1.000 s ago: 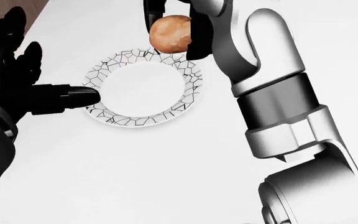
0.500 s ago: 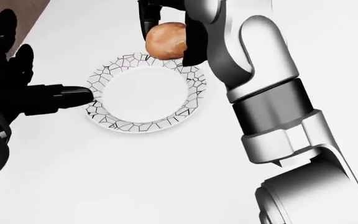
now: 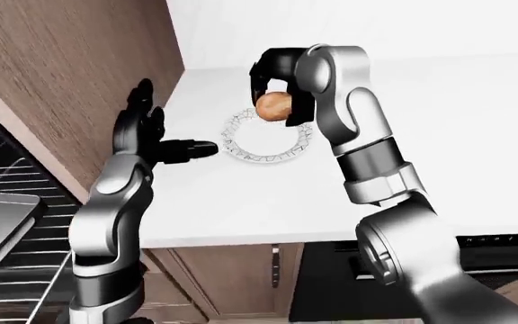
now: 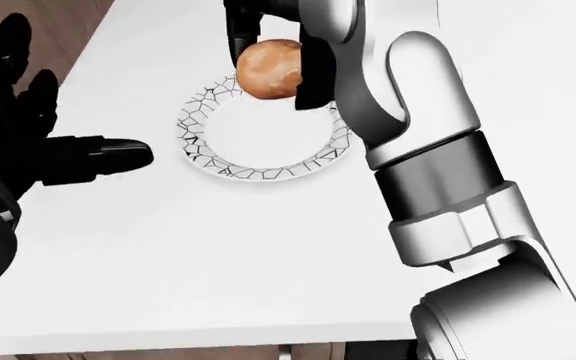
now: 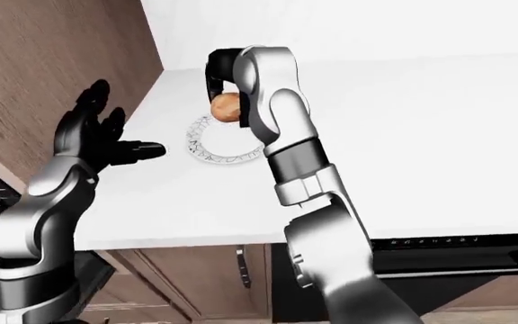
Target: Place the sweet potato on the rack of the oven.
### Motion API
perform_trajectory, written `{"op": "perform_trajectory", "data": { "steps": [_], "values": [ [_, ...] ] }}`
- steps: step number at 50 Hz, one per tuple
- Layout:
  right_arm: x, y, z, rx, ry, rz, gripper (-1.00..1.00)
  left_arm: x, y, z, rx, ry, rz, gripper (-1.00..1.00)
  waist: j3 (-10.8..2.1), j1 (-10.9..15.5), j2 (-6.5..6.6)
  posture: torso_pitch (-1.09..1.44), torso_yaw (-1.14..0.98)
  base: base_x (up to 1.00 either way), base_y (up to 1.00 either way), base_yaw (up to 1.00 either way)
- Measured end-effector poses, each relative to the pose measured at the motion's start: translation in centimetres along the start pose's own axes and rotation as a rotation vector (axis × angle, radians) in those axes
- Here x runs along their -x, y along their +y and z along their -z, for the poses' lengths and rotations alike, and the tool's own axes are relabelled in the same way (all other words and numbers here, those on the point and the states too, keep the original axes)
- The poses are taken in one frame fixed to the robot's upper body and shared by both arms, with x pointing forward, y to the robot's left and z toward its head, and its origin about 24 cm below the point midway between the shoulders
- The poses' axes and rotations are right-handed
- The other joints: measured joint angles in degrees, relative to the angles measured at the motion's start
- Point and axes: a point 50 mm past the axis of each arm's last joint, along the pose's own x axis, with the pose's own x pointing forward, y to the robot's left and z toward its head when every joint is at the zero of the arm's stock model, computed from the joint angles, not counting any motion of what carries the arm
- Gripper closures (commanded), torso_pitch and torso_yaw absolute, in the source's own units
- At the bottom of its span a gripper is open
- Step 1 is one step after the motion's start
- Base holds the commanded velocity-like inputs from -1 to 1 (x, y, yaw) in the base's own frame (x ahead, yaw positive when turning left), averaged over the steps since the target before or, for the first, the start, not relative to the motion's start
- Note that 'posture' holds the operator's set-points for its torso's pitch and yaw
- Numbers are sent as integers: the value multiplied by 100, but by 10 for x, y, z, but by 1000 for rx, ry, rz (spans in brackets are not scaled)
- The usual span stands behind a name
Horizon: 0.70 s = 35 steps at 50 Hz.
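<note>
The oven rack (image 3: 12, 229) lies far down and to the left of the right hand (image 4: 273, 52) in the left-eye view, below counter level and beyond the wood cabinet side (image 3: 70, 74); that is the way the carry must run, judging from the task. The white counter (image 4: 218, 262) spreads beneath both arms; the crackle-rimmed plate (image 4: 208, 161) sits directly under the right hand, bare. The left hand (image 4: 28, 150) is the nearer to the oven, hanging just left of the plate with fingers spread wide and nothing in them, one finger pointing toward the rim without touching it. The right hand's dark fingers are closed round the sweet potato (image 4: 271, 69), lifted clear of the plate; the potato looks rounded, its long axis hard to tell.
</note>
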Motion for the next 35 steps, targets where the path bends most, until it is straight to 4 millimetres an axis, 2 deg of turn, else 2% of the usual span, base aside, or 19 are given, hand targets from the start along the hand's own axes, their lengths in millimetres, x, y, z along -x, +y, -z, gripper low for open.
{"op": "perform_trajectory", "data": {
  "steps": [3, 11, 14, 18, 19, 22, 24, 30, 32, 33, 35],
  "values": [
    [-2, 4, -3, 8, -11, -24, 100, 0, 4, 2, -2, 15, -22, -100, -83, 6, 3, 0, 0, -28, 0, 0],
    [2, -4, -2, 5, -10, 21, 100, 0, -1, -3, -2, -11, -1, -100, -102, -100, -275, 0, 0, -28, 0, 0],
    [1, -3, -1, 4, -9, 14, 100, 0, 0, -3, -2, -9, -2, -100, -49, -129, -401, 0, 0, -19, 0, 0],
    [4, -8, 0, 1, -6, 31, 100, 0, -1, -8, -1, -35, 0, -100, 157, -15, -731, 0, 0, -1, 0, 0],
    [4, -7, 1, -3, -4, 34, 100, 1, -3, -6, 3, -33, 6, -100, 220, -72, -675, 0, 0, 0, 0, 0],
    [-2, 3, 7, -20, 14, -11, 100, -1, -7, 4, 2, 19, 26, -100, 151, -70, -709, 0, 0, 0, 0, 0],
    [-3, 3, 8, -24, 18, -17, 100, -1, -7, 4, 1, 24, 27, -100, 133, -103, -675, 0, 0, 0, 0, 0],
    [0, -3, 9, -24, 12, 22, 100, 0, -8, -4, 0, -17, 32, -100, 223, -229, -401, 0, 0, 0, 0, 0],
    [0, -4, 8, -24, 7, 30, 100, -1, -8, -4, 1, -22, 32, -100, 216, -273, -251, 0, 0, 0, 0, 0],
    [0, -5, 7, -22, 4, 35, 100, -1, -7, -4, 1, -22, 30, -100, 184, -291, -133, 0, 0, 0, 0, 0],
    [0, -4, 3, -17, -8, 39, 100, -1, -4, -2, 0, -15, 18, -100, 204, -267, -168, 0, 0, 0, 0, 0]
  ]
}}
